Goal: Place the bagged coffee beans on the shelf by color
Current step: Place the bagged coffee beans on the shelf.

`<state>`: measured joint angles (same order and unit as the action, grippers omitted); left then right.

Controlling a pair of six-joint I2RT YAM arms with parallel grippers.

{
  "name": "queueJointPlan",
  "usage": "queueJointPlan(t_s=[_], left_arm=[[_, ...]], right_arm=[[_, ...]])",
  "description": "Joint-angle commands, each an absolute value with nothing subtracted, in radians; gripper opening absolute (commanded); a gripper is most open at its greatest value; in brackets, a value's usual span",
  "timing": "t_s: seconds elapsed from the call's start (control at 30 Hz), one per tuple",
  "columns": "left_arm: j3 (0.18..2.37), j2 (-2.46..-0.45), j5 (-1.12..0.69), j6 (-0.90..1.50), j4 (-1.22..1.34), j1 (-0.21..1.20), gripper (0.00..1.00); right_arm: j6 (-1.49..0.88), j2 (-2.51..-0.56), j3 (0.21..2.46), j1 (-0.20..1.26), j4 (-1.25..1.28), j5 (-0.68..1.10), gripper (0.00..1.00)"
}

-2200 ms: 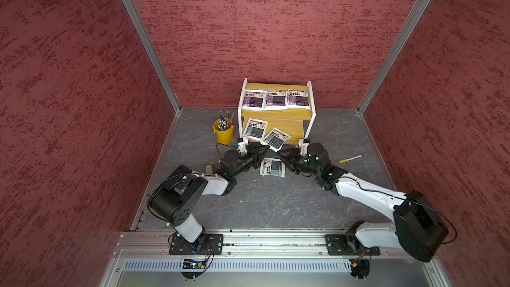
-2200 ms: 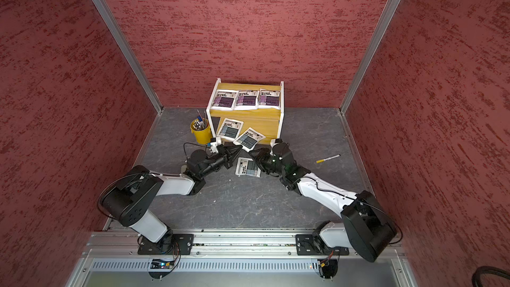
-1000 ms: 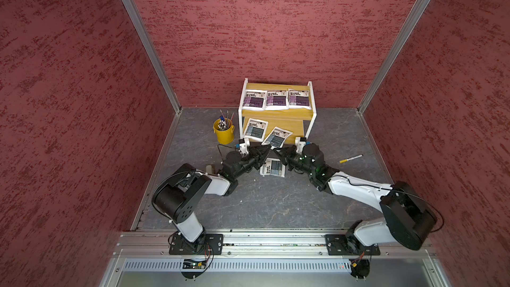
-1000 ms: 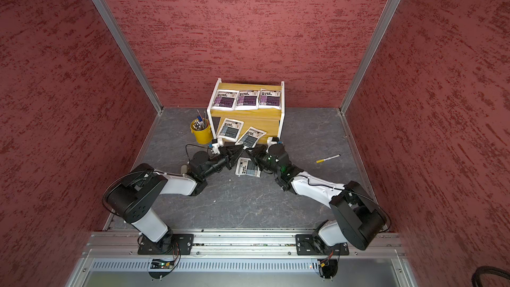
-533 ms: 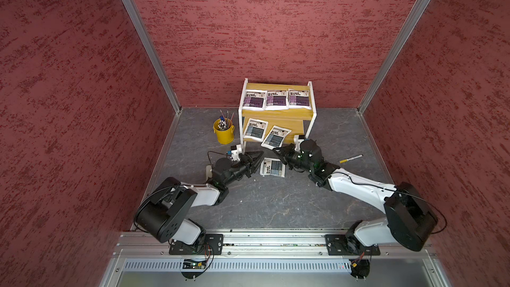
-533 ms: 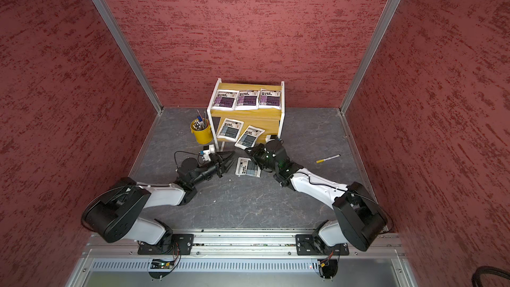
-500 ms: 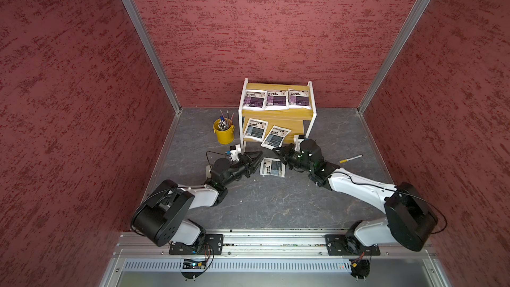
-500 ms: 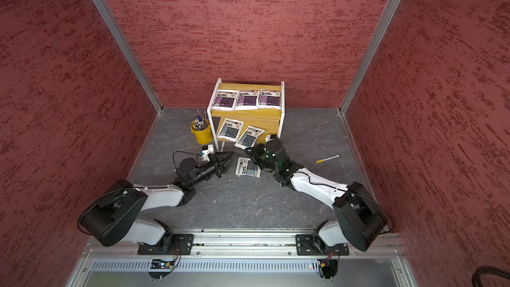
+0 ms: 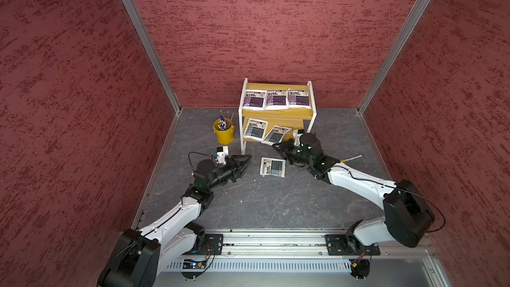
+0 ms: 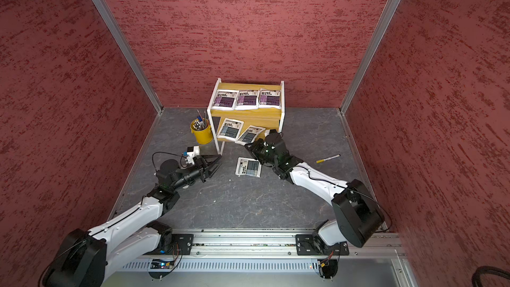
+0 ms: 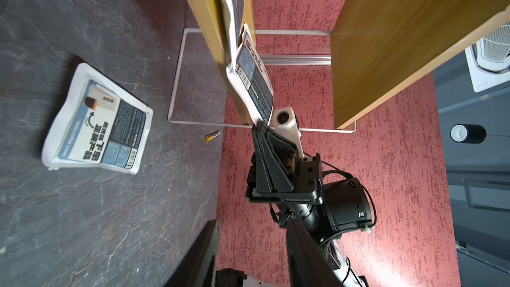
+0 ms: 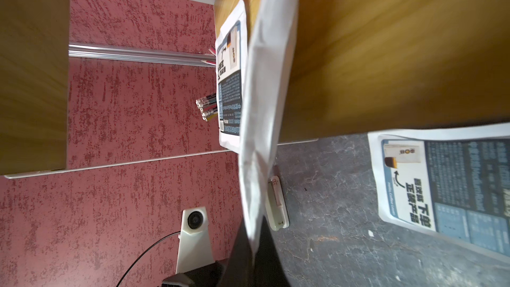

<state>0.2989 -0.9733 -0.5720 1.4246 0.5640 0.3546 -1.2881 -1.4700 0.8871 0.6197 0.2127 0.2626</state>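
The shelf (image 9: pixel 278 113) (image 10: pixel 248 112) stands at the back wall, with three purple bagged coffee beans (image 9: pixel 276 100) along its top tier. One blue-grey bag (image 9: pixel 255 133) lies on the lower tier. A second blue-grey bag (image 9: pixel 276 134) (image 11: pixel 254 84) (image 12: pixel 262 106) sits tilted over that tier's front edge, and my right gripper (image 9: pixel 276 146) (image 12: pixel 252 247) is shut on its corner. A third blue-grey bag (image 9: pixel 272 167) (image 10: pixel 248 167) (image 11: pixel 96 128) lies flat on the floor. My left gripper (image 9: pixel 245 161) (image 11: pixel 252 222) hangs open and empty just left of it.
A yellow bucket of pens (image 9: pixel 224 132) stands left of the shelf. A yellow-capped marker (image 9: pixel 352 158) lies on the floor to the right. Red walls close in the back and both sides of the grey floor (image 9: pixel 262 202).
My left gripper has drawn back from the shelf's lower tier toward the left and its jaws have spread apart. The right gripper has closed on the tilted bag at the shelf.
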Motion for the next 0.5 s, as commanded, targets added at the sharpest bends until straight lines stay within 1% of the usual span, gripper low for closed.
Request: queueJointPlan(t_s=[0.0, 0.17, 0.27, 0.3, 0.33, 0.37, 0.4, 0.47], left_arm=[[0.271, -0.926, -0.624, 1.392, 0.440, 0.327, 0.43], [0.257, -0.884, -0.647, 1.389, 0.399, 0.299, 0.43], [0.256, -0.879, -0.658, 1.387, 0.396, 0.289, 0.43], [0.256, -0.881, -0.663, 1.387, 0.397, 0.287, 0.43], [0.256, -0.881, -0.665, 1.387, 0.397, 0.285, 0.43], [0.257, -0.884, -0.668, 1.387, 0.397, 0.284, 0.43], [0.258, -0.884, -0.670, 1.388, 0.397, 0.282, 0.43], [0.257, -0.883, -0.673, 1.387, 0.397, 0.280, 0.43]], right_arm=[[-1.249, -1.507, 0.941, 0.602, 0.174, 0.311, 0.00], [-1.233, -1.523, 0.968, 0.592, 0.139, 0.350, 0.00], [-1.231, -1.516, 0.965, 0.585, 0.119, 0.343, 0.00], [-1.231, -1.510, 0.962, 0.583, 0.112, 0.335, 0.02], [-1.235, -1.504, 0.955, 0.583, 0.115, 0.328, 0.14], [-1.239, -1.497, 0.947, 0.581, 0.118, 0.323, 0.29], [-1.240, -1.489, 0.941, 0.581, 0.120, 0.318, 0.37], [-1.239, -1.475, 0.932, 0.581, 0.121, 0.313, 0.42]])
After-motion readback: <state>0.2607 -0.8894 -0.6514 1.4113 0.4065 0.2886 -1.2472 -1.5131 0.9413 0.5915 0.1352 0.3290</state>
